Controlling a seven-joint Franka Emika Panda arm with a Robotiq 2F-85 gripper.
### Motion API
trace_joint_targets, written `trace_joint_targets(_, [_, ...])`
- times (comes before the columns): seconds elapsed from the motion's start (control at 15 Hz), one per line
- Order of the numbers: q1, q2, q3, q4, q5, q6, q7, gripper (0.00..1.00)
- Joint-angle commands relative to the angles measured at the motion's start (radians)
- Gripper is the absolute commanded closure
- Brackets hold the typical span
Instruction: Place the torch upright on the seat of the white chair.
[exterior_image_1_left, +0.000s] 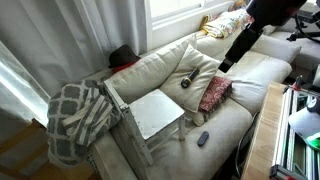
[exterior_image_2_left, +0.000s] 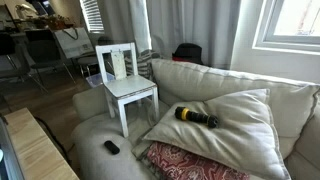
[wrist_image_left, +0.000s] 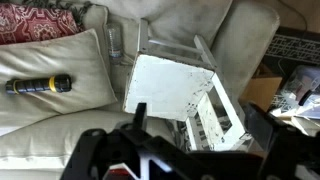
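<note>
The torch has a black body and amber bands. It lies on its side on a cream cushion, and shows in both exterior views and at the left of the wrist view. The white chair stands on the sofa next to the cushion; its flat seat shows in an exterior view and in the wrist view. My gripper hangs in the air above the sofa, well apart from the torch. In the wrist view the gripper is open and empty.
A red patterned pillow lies beside the cushion. A small dark oval gadget lies on the sofa's front seat. A grey-white lattice blanket hangs over the sofa arm. A wooden table edge runs in front.
</note>
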Motion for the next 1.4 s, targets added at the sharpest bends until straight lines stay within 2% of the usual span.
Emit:
trace_joint_targets(0.0, [0.01, 0.004, -0.011, -0.011, -0.012, -0.005, 0.008, 0.0])
trace_joint_targets(0.47, [0.01, 0.016, -0.012, -0.032, -0.013, -0.005, 0.008, 0.0])
trace_joint_targets(0.6, [-0.083, 0.055, -0.014, -0.01, -0.046, 0.012, 0.071, 0.0])
trace_joint_targets(0.8, [-0.236, 0.157, -0.055, 0.01, -0.122, 0.071, 0.1, 0.0])
trace_joint_targets(1.0, [-0.401, 0.311, -0.064, 0.076, -0.23, 0.144, 0.177, 0.0])
trace_joint_targets(1.13, [-0.493, 0.421, -0.048, 0.126, -0.31, 0.191, 0.28, 0.0])
trace_joint_targets(1.33, [-0.552, 0.577, -0.052, 0.213, -0.435, 0.196, 0.489, 0.0])
